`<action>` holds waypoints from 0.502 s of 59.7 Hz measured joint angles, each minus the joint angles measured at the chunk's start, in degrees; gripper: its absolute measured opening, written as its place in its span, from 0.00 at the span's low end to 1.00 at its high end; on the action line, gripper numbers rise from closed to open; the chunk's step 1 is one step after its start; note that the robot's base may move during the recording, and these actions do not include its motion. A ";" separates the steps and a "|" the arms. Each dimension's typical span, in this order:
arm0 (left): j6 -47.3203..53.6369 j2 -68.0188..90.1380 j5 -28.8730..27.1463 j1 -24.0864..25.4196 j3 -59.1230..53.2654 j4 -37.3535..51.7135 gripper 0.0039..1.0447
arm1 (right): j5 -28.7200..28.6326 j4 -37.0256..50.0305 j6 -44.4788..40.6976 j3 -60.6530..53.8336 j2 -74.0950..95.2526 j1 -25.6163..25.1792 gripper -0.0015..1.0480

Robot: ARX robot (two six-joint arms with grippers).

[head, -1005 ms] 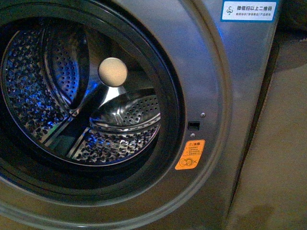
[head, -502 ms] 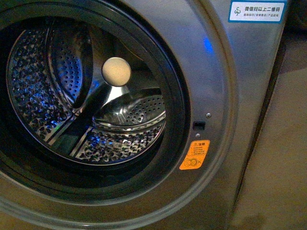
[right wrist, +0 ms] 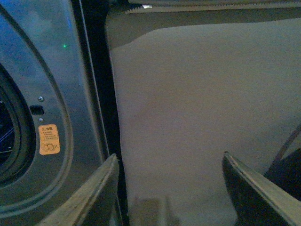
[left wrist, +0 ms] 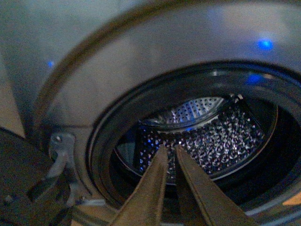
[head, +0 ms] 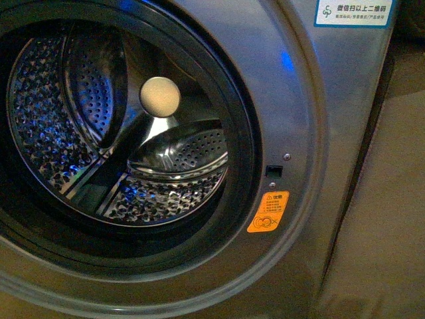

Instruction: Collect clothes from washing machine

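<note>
Left gripper (left wrist: 168,151) pressed together before washing machine (head: 312,119) drum, right gripper (right wrist: 169,165) spread beside orange sticker (right wrist: 49,139).

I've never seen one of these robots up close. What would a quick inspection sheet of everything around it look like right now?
Surface: no table; pale wall or panel beside the machine.
Washing machine: grey front, round opening uncovered, orange sticker by the rim.
Drum: perforated steel, pale round knob at the back.
Clothes: nothing seen in the visible part of the drum.
Clutter: nothing seen.
Left pincer: at the opening, fingers nearly together, holding nothing.
Right pincer: wide open, empty, facing the wall beside the machine.
Cables: one dark line at the edge of the right wrist view, unclear.
Surroundings: dim, blue light spots on the metal.
</note>
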 joint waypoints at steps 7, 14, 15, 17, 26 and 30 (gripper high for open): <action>0.26 -5.25 0.04 0.13 -7.85 3.82 0.03 | -0.02 0.00 -0.02 0.00 0.00 0.00 0.91; 0.28 -8.04 0.04 0.15 -13.07 5.57 0.03 | -0.02 0.00 0.02 0.00 0.00 0.00 0.92; 0.28 -8.50 0.07 0.15 -13.86 5.77 0.03 | -0.02 0.00 0.00 0.00 0.00 0.00 0.93; 0.28 -9.16 0.07 0.15 -14.93 6.10 0.03 | -0.02 0.00 0.00 0.00 0.00 0.00 0.93; 0.28 -12.35 0.04 0.15 -19.04 7.08 0.03 | -0.02 0.00 0.00 0.00 0.00 0.00 0.93; 0.28 -13.79 0.07 0.15 -20.68 7.21 0.03 | -0.02 0.00 0.02 0.00 0.00 0.00 0.93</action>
